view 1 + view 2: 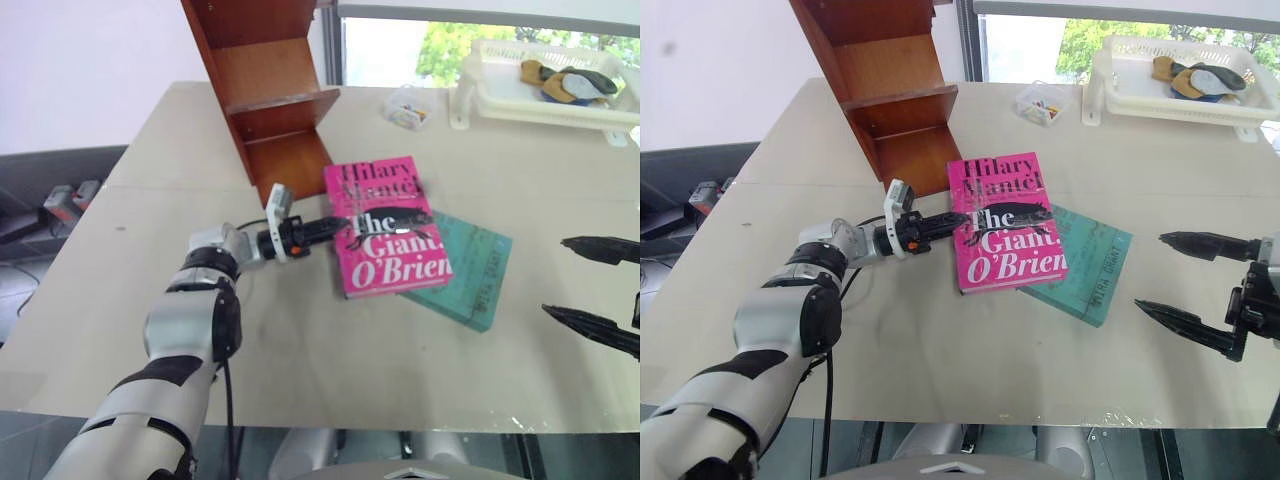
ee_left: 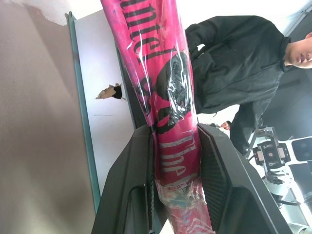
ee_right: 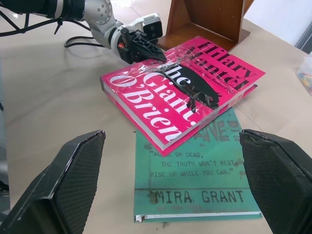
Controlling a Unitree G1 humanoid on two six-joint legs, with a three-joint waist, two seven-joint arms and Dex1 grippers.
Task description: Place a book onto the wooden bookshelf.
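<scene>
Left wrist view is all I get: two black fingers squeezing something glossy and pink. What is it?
Observer: A bright pink glossy paperback, "The Giant O'Brien", gripped at its edge by the left tool.
Operator: Is it in the air?
Observer: Its far side rests on a teal-green book lying on the beige table.
Operator: Where would it go?
Observer: A reddish-brown wooden bookshelf stands just behind the books.
Operator: And the other arm?
Observer: The right tool hangs open beside the books, touching nothing.

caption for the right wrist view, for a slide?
Left gripper clamps the pink book's edge atop the teal book; right gripper open.
</scene>
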